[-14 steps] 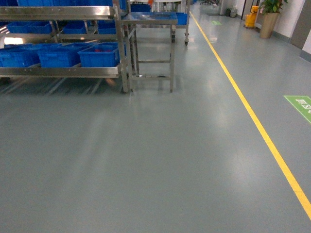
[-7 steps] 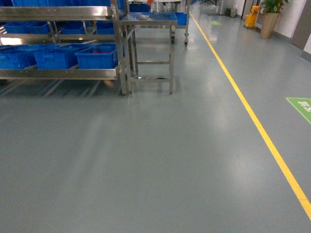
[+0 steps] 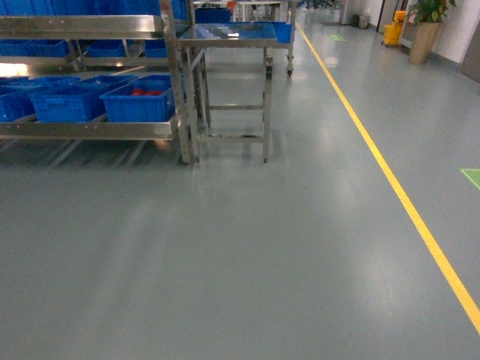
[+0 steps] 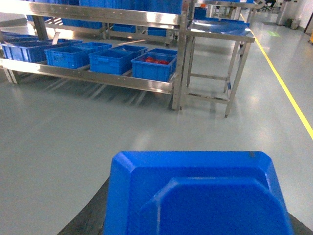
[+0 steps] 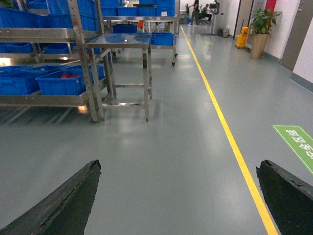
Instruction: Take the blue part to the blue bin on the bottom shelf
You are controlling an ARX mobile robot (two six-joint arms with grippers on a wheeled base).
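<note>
Blue part fills the lower half of the left wrist view, sitting directly at the left gripper, whose dark fingers show at either lower corner flanking it; the part appears to be carried, and I judge the gripper clamped on it, though the contact faces themselves are hidden beneath the part. Pick-up therefore looks complete; transport and placement remain. Bottom shelf lies well ahead of the left gripper and to its left, across open grey floor, and carries a row of blue crates. Nearest the rack's end post is a blue bin holding red items; the crates further left along the same level appear mostly empty, and which one is the intended target cannot be settled from these views. A steel table stands just beside the rack, ahead and slightly right of the carried part. Right gripper holds nothing: its two dark fingers stand wide apart with bare floor between them, a yellow floor line running ahead to its right. Judgement: roughly halfway, with the approach to the shelf and the release outstanding.
</note>
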